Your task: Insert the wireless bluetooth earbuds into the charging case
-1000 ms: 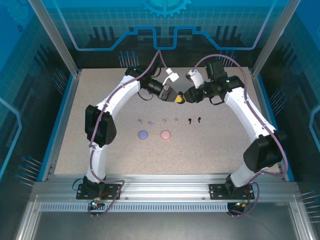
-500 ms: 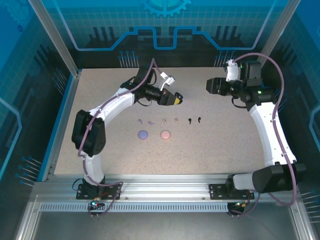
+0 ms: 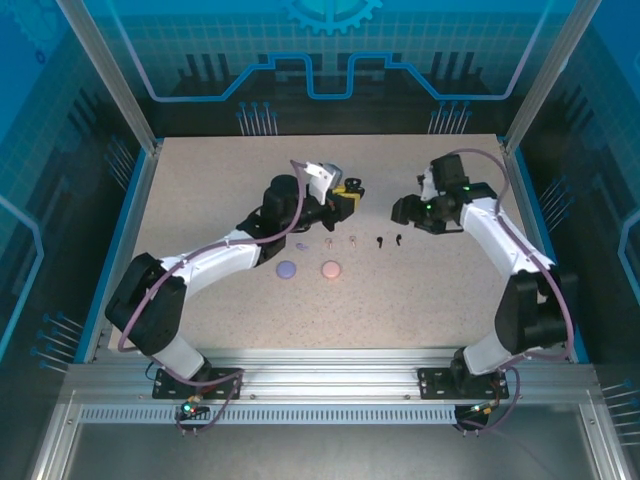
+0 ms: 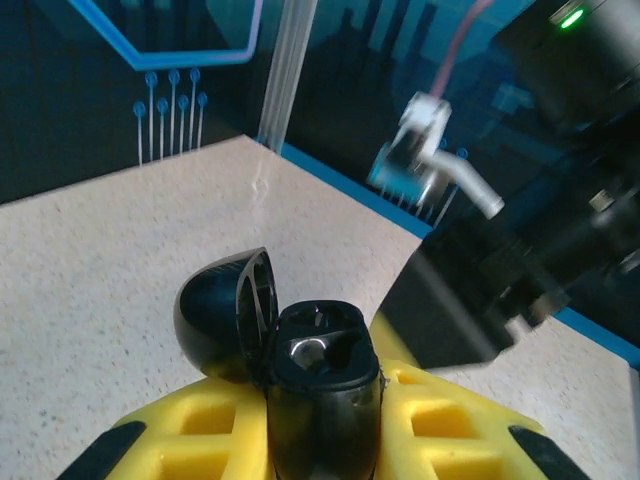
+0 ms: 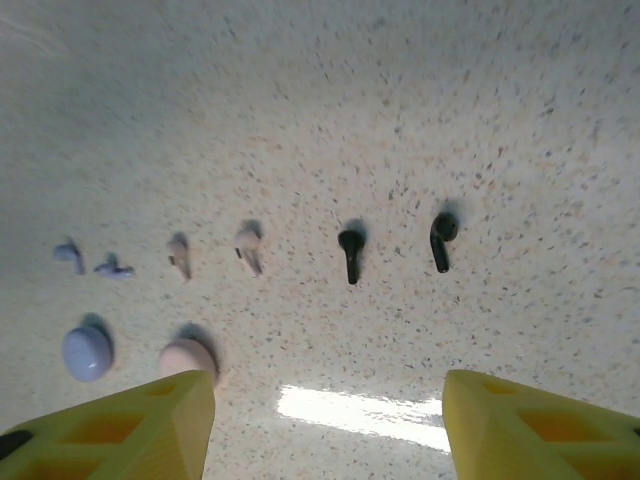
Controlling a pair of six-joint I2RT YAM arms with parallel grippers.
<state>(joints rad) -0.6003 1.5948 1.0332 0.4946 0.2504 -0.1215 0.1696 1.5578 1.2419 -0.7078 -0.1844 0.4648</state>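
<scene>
1. Lilac comes first on the speckled table: 2 lilac earbuds lie close together, and 1 round lilac case, lid shut, sits just nearer the arms' bases than they do.
2. To their right lie 2 pink earbuds, side by side but apart, with 1 round pink case, also shut, on the near side of them and beside the lilac case.
3. Above the pink pair hangs the left gripper. Its yellow fingers are pinched narrow on 1 black charging case, held off the table. The case stands upright with its lid swung open to the left, so the 2 empty sockets face the wrist camera.
4. Further right, 2 black earbuds lie on the table in the same row as the others, stems pointing toward the bases, well apart from the black charging case.
5. Just beyond them to the right hovers the right gripper, its 2 yellow fingers spread wide and holding nothing, with the black pair seen between them.
</scene>
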